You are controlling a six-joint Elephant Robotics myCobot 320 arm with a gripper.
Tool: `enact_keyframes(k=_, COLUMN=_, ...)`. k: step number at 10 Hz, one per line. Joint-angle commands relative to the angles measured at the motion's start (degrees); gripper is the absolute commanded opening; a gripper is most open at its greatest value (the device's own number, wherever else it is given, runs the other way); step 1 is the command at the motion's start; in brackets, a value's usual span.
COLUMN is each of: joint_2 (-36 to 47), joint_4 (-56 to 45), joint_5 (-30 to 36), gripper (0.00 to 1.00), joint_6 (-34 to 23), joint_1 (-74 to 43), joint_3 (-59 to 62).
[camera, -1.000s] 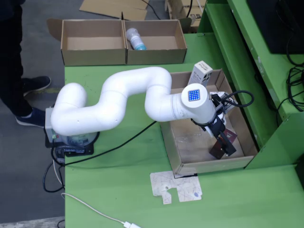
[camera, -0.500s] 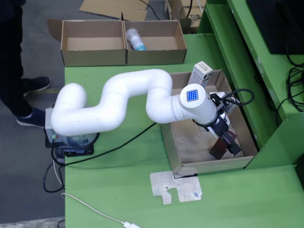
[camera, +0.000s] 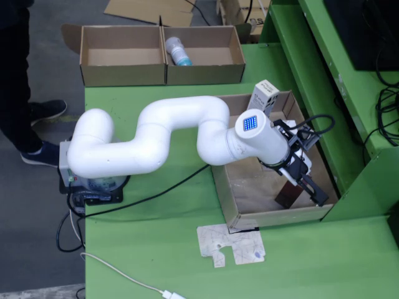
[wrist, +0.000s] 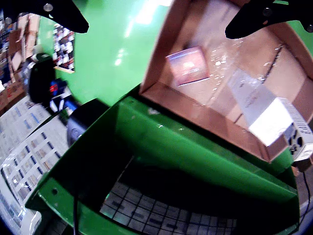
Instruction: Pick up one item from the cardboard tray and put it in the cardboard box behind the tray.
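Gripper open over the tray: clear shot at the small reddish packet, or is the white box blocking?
Probably yes. The gripper is open, with the reddish packet lying uncovered on the tray floor; the white box sits apart.

In the fixed view the arm (camera: 187,134) hides part of the cardboard tray (camera: 259,215). In the riding view the white carton (wrist: 274,115) is cut by the right edge, and the pink packet (wrist: 188,64) is blurred.

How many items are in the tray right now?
3: a white box leaning at the tray's far corner in the fixed view, another white item beside it, and a dark red packet on its floor. The arm may hide others.
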Motion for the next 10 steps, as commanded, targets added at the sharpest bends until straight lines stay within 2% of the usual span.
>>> enact_keyframes(k=1, joint_2=0.02, joint_4=6.81, joint_5=-9.25, gripper=1.0, joint_6=-0.64, joint_1=1.16, joint_3=1.58)
enact_keyframes(k=2, joint_2=-1.59, joint_4=10.52, joint_5=-19.28, gripper=1.0, joint_6=-1.74, joint_1=3.18, joint_3=1.58)
enact_keyframes(k=3, joint_2=-1.51, joint_4=10.03, joint_5=-17.62, gripper=1.0, joint_6=-1.49, joint_1=2.81, joint_3=1.58)
enact_keyframes(k=8, joint_2=1.42, joint_4=3.56, joint_5=-3.46, gripper=1.0, joint_6=2.22, joint_1=-0.21, joint_3=1.58)
enact_keyframes(k=9, joint_2=3.24, joint_4=-2.13, joint_5=3.75, gripper=1.0, joint_6=2.38, joint_1=-1.63, joint_3=1.58)
enact_keyframes(k=10, joint_2=5.29, joint_4=-8.53, joint_5=7.79, gripper=1.0, joint_6=2.63, joint_1=-2.04, joint_3=1.58)
